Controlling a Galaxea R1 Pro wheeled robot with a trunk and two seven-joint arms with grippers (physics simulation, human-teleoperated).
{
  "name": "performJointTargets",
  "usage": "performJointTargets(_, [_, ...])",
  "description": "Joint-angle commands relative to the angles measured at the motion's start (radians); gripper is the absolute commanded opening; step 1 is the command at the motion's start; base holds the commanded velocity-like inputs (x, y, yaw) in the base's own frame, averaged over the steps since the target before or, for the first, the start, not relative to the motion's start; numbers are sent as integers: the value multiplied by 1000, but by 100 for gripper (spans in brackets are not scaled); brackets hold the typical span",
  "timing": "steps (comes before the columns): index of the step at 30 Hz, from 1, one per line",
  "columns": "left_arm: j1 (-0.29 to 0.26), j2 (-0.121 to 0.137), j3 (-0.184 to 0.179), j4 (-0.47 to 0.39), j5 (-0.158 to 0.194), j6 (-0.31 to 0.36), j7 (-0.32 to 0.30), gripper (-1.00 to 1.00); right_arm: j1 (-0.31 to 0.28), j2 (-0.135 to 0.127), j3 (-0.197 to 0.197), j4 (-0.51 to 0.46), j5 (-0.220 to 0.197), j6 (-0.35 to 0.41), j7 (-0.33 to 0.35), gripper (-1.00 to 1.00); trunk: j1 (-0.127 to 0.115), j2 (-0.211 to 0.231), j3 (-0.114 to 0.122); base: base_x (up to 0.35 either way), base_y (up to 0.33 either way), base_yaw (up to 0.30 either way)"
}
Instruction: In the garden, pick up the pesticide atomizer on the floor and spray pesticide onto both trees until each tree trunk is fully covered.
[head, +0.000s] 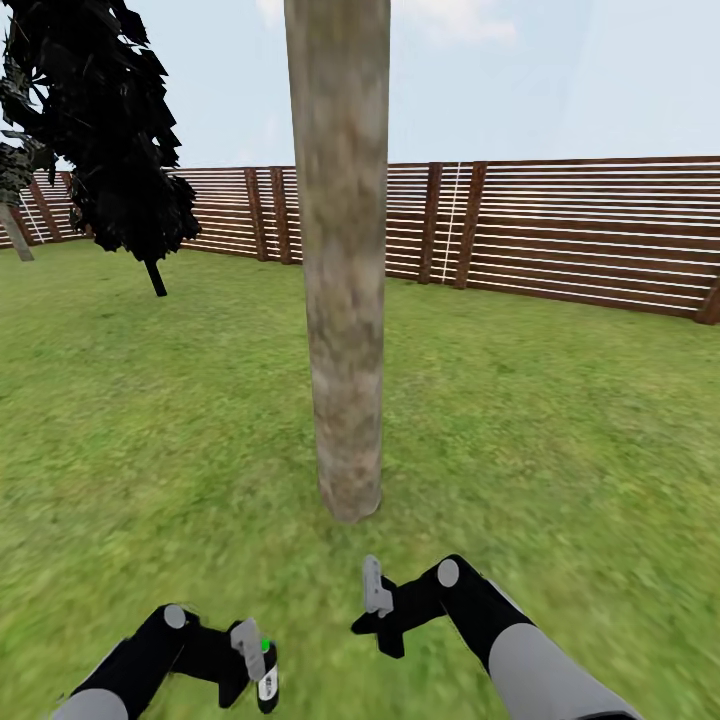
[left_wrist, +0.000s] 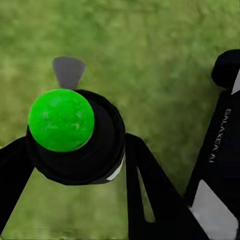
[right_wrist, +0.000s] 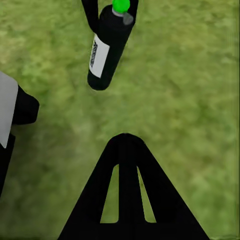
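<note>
**Atomizer held at the foot of the trunk**

In the head view, at about 7 o'clock, the left gripper is pinched on the pesticide atomizer, a dark bottle with a white label and a green cap (the left wrist view looks straight down on that cap). At 6 o'clock the right gripper hangs over the lawn; its spread cannot be told. The tree trunk rises at 12 o'clock, before the fence.
</note>
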Motion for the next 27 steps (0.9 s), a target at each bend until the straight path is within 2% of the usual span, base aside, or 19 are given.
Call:
performJointTargets(1, [1, 24, 3, 0, 6, 1, 1, -100, 0, -11, -1, 0, 0, -1, -3, -100, 0, 0, 0, 0, 0, 0])
performJointTargets(3, [1, 57, 26, 6, 23, 1, 28, -100, 1, -56, -1, 4, -1, -1, -11, -100, 0, 0, 0, 0, 0, 0])
performJointTargets(4, [2, 63, 65, 11, 34, 0, 70, -100, 3, -92, -15, 11, -2, -2, -34, -100, 0, 0, 0, 0, 0, 0])
performJointTargets(5, [3, 64, 87, 14, 38, -1, 98, -100, 4, -116, -46, 36, -2, -2, -65, -100, 0, 0, 0, 0, 0, 0])
performJointTargets(6, [4, 63, 99, 17, 41, -1, 117, -100, 4, -140, -99, 85, -3, -3, -113, -100, 0, 0, 0, 0, 0, 0])
performJointTargets(8, [4, 56, 112, 33, 45, 0, 155, -100, 5, -192, -255, 204, -2, -4, -286, -100, 0, 0, 0, 0, 0, 0])
performJointTargets(9, [4, 43, 114, 52, 46, 0, 194, -100, 6, -220, -318, 251, -2, -4, -387, 100, 0, 0, 0, 0, 0, 0])
performJointTargets(11, [4, 9, 115, 91, 46, -1, 282, -100, 13, -251, -427, 310, -4, -5, -552, 100, 0, 0, 0, 0, 0, 0])
performJointTargets(14, [4, -33, 115, 132, 45, 3, 366, -100, 70, -260, -585, 334, -15, -6, -803, 100, 0, 0, 0, 0, 0, 0])
performJointTargets(16, [5, -55, 115, 145, 45, 4, 421, -100, 119, -261, -637, 336, -26, -12, -936, 100, 0, 0, 0, 0, 0, 0])
performJointTargets(17, [5, -59, 118, 147, 51, 5, 461, -100, 136, -262, -654, 336, -48, -12, -976, 100, 0, 0, 0, 0, 0, 0])
performJointTargets(18, [5, -61, 129, 148, 81, 6, 512, -100, 157, -263, -676, 336, -89, -13, -1017, 100, 0, 0, 0, 0, 0, 0])
performJointTargets(20, [6, -65, 178, 149, 210, 7, 613, -100, 183, -265, -706, 334, -195, -13, -1096, 100, 0, 0, 0, 0, 0, 0])
performJointTargets(21, [6, -66, 198, 149, 279, 9, 653, -100, 189, -265, -712, 334, -241, -14, -1120, 100, 0, 0, 0, 0, 0, 0])
performJointTargets(22, [6, -66, 208, 149, 332, 11, 686, -100, 201, -267, -716, 334, -277, -14, -1132, 100, 0, 0, 0, 0, 0, 0])
performJointTargets(24, [6, -68, 215, 149, 378, 33, 759, -100, 227, -285, -721, 333, -356, -20, -1141, 100, 0, 0, 0, 0, 0, 0])
performJointTargets(26, [5, -75, 215, 149, 394, 88, 807, -100, 236, -299, -721, 335, -433, -26, -1134, 100, 0, 0, 0, 0, 0, 0])
performJointTargets(27, [5, -84, 214, 149, 395, 110, 817, -100, 237, -300, -718, 336, -448, -28, -1131, 100, 0, 0, 0, 0, 0, 0])
